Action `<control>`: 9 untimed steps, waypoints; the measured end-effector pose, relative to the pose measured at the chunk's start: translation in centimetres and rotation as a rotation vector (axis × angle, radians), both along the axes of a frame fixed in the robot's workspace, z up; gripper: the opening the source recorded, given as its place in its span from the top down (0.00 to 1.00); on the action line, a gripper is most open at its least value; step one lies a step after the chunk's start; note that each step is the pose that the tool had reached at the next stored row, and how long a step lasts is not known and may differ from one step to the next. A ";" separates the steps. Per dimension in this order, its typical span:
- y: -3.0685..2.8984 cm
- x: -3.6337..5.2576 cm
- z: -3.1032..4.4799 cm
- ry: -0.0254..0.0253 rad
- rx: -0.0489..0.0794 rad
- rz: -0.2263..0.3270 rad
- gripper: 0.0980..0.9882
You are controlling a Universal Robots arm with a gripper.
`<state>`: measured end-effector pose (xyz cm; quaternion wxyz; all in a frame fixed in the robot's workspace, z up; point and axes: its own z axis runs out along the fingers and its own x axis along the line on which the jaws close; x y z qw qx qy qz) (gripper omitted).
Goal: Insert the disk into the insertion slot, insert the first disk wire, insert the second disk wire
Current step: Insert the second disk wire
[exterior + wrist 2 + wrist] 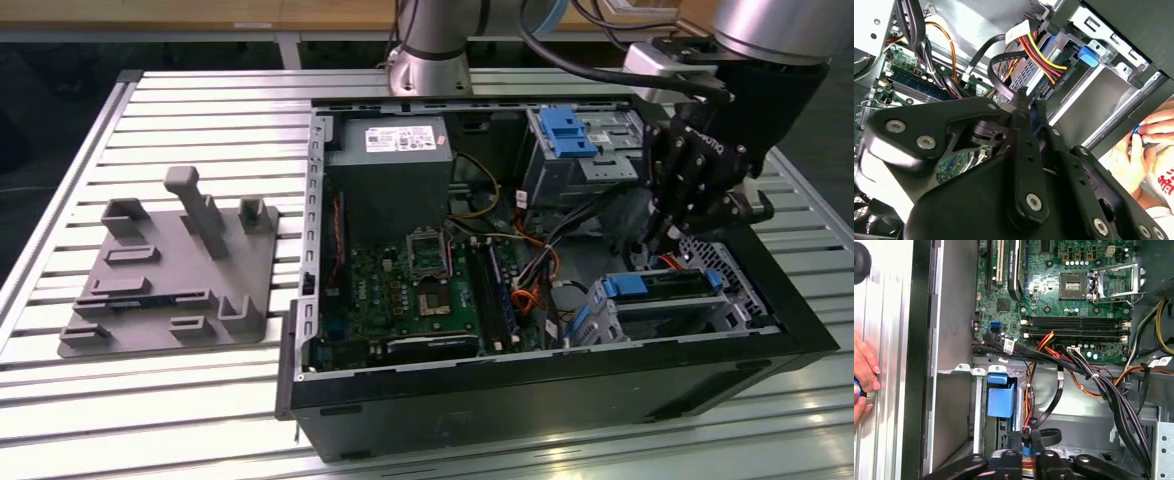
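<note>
On the slatted metal bench (187, 400) an open computer case (534, 400) lies on its side with its motherboard (427, 290) facing up. Toward the exterior view's right, by the case's near corner, the disk (663, 288) sits inside the insertion slot (731, 275). Its blue bracket (625, 286) shows at the cage's mouth. The end effector (663, 245) hangs just above the far side of that cage, on an arm that reaches down from the far right. In both wrist views its fingers (1035, 445) are drawn together, pinching the plug end of a black, flat disk wire (1049, 431) that loops away beside red and yellow leads (1041, 57). A taller bay (574, 150) with a blue latch stands farther back in the case. A grey fixture (174, 270) rests on the bench at the exterior view's left. A person's hand (864, 375) lies at the case's outer edge.
</note>
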<state>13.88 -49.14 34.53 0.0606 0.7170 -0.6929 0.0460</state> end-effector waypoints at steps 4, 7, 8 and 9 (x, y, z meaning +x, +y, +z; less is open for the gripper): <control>0.21 -0.05 0.01 -0.0072 -0.031 0.000 0.74; 0.76 -0.09 0.01 -0.0089 -0.078 0.000 0.74; 0.93 -0.10 0.02 -0.0090 -0.095 0.000 0.74; 1.14 -0.10 0.01 -0.0089 -0.110 0.000 0.74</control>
